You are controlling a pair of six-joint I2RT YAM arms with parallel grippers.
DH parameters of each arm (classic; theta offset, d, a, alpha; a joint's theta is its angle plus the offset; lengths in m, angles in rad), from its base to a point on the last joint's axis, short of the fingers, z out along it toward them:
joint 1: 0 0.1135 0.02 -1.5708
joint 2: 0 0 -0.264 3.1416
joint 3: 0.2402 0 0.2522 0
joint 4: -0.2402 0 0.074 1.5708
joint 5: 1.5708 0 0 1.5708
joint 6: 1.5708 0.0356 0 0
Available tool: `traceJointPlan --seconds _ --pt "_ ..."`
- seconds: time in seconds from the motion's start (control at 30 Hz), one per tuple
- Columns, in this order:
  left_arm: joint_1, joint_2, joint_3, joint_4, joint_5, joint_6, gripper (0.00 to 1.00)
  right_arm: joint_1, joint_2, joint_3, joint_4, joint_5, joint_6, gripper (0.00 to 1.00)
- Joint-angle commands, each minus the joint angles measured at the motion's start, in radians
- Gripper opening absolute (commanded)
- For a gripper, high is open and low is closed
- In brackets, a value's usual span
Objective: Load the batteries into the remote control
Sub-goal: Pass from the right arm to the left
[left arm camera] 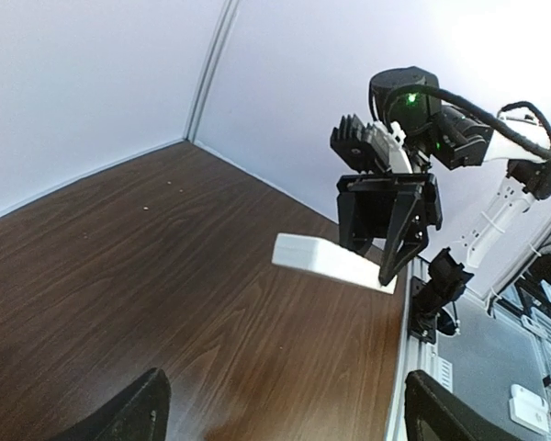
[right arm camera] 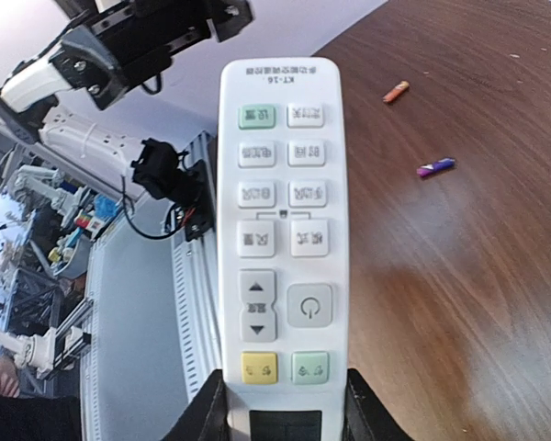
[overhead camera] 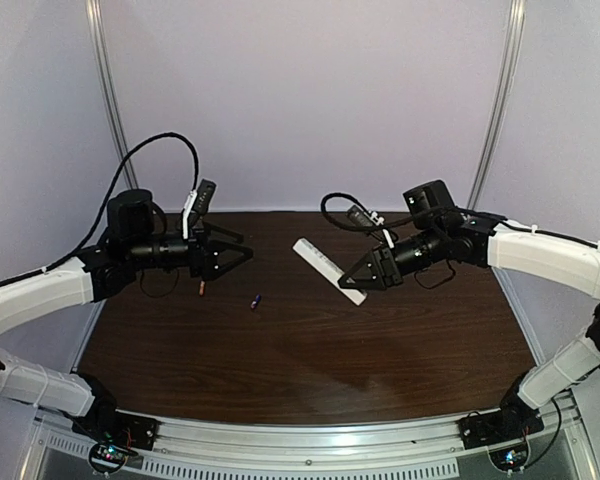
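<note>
The white remote control stands button side up between my right gripper's jaws, which are shut on its display end. From above, the remote control juts up and left from the right gripper over the table's middle. Two batteries lie on the wood left of it: an orange-red one and a bluish-purple one, also visible as the orange-red battery and the bluish-purple battery. My left gripper hovers open and empty just behind the orange-red one, its fingers wide apart, facing the remote control.
The dark wooden table is walled by pale panels at the back and sides. A metal rail with both arm bases runs along the near edge. Black cables loop above each wrist.
</note>
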Motion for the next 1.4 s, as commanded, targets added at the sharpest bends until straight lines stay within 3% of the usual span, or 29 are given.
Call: traceJointPlan --seconds 0.0,0.33,0.83,1.07,1.17,1.3,1.33,1.37 --pt "-0.036 0.021 0.015 0.055 0.115 -0.032 0.89 0.055 -0.024 0.013 0.029 -0.103 0.027 0.00" --pt "-0.117 0.125 0.021 0.181 0.202 -0.123 0.81 0.115 0.012 0.052 0.053 -0.161 0.032 0.00" --pt "-0.175 0.215 0.054 0.341 0.273 -0.261 0.66 0.150 0.054 0.103 -0.050 -0.140 -0.060 0.00" --pt "-0.177 0.239 0.062 0.353 0.276 -0.293 0.35 0.154 0.061 0.123 -0.070 -0.120 -0.079 0.01" --pt "-0.177 0.243 0.064 0.375 0.289 -0.316 0.23 0.154 0.049 0.137 -0.084 -0.091 -0.088 0.06" --pt "-0.175 0.247 0.073 0.413 0.297 -0.374 0.05 0.149 0.014 0.157 -0.097 -0.006 -0.105 0.29" --pt "-0.175 0.247 0.076 0.423 0.300 -0.391 0.02 0.148 0.000 0.157 -0.092 0.026 -0.106 0.49" --pt "-0.175 0.249 0.079 0.428 0.302 -0.404 0.00 0.147 -0.018 0.152 -0.079 0.060 -0.101 0.59"
